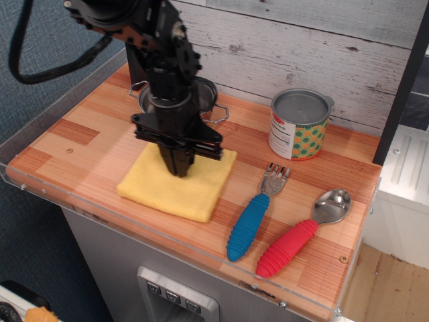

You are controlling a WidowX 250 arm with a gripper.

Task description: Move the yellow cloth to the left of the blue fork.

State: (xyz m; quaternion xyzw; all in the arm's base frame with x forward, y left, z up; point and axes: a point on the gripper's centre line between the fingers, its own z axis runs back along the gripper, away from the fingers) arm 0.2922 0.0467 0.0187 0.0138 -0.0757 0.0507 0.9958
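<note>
While your gripper [179, 169] points straight down, its black fingertips are pressed together into the yellow cloth [178, 183], near the middle of the cloth's far half, so it looks pinching the fabric there. You see the cloth lying flat on the wooden table [87, 127], a folded square turned a little, with one corner toward the front edge. The right corner of the cloth is near the blue fork [256, 210] but not touching it; a narrow strip of bare wood stays between them. The fork lies to the right of the cloth, its blue handle toward the front edge and its silver tines toward the wall. Just beside the fork, farther right, you have the red spoon [301, 232], lying almost parallel to it. Behind the arm stands the steel pot [204, 100], mostly hidden by the black arm, only its rim and handles visible. The tin can [298, 124] stands upright near the white plank wall [301, 40], well apart from the cloth
</note>
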